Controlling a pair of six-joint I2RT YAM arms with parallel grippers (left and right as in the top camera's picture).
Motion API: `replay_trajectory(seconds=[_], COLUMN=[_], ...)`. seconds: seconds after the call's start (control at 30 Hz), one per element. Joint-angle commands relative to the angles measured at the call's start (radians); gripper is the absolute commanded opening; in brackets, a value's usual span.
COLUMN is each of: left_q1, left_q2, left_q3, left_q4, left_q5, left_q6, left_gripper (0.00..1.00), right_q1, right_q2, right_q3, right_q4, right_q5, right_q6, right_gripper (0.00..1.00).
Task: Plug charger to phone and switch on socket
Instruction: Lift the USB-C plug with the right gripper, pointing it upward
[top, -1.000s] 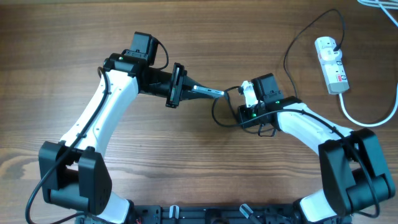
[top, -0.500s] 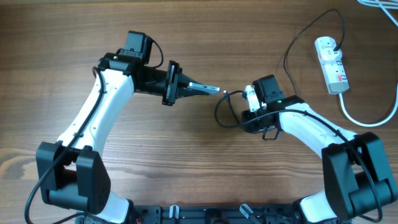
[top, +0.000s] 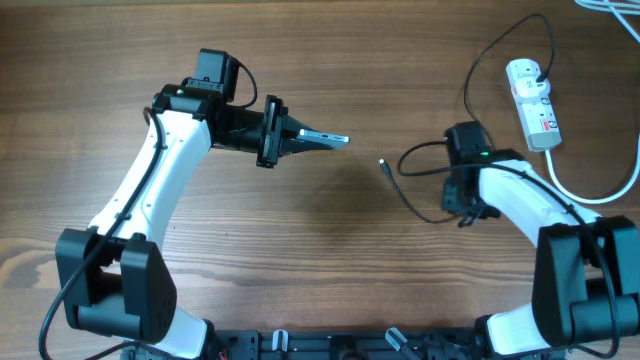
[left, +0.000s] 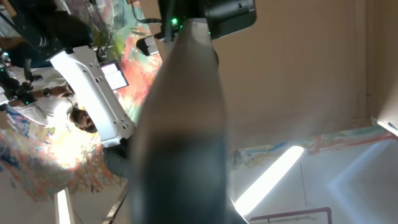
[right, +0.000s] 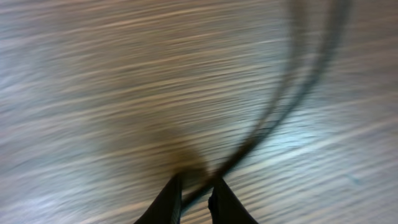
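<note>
Phone: light-edged slim smartphone (top: 335, 138), centre-left, clamped edge-on in my left end effector (top: 305, 133).
Charger: thin black cable (right: 249, 149), just below my right end effector (right: 196, 202), mid-right.
Socket: white plastic power strip (top: 531, 105), upper right.

Your arms were white-shelled with black joints and bases — the right arm (top: 520, 195), nearer the socket (top: 531, 104), showed a green light (top: 484, 153); black cables (top: 245, 80) looped off the left arm (top: 150, 190).
</note>
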Motion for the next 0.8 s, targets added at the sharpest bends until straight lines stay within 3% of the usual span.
replay_trajectory(seconds=[0.0, 0.2, 0.33, 0.5, 0.77], left_q1=[0.006, 0.03, 0.039, 0.039, 0.039], left_q2=[-0.026, -0.026, -0.026, -0.026, -0.026], left_q3=[0.008, 0.008, 0.008, 0.008, 0.008], left_q4=[0.003, 0.003, 0.003, 0.003, 0.003], left_q5=[0.032, 0.032, 0.032, 0.032, 0.032], left_q6=[-0.013, -0.013, -0.045, -0.145, -0.14], left_gripper=[0.04, 0.04, 0.04, 0.04, 0.04], right_q1=[-0.04, -0.038, -0.011, 0.077, 0.237], right_q2=[0.05, 0.049, 0.049, 0.051, 0.079], right_q3=[-0.034, 0.108, 0.153, 0.151, 0.119], right_q4=[0.024, 0.026, 0.122, 0.166, 0.255], right_q5=[-0.072, -0.438, -0.731, -0.723, -0.369], right_q6=[-0.004, -0.197, -0.363, -0.455, -0.454], right_gripper=[0.27, 0.33, 0.36, 0.37, 0.36])
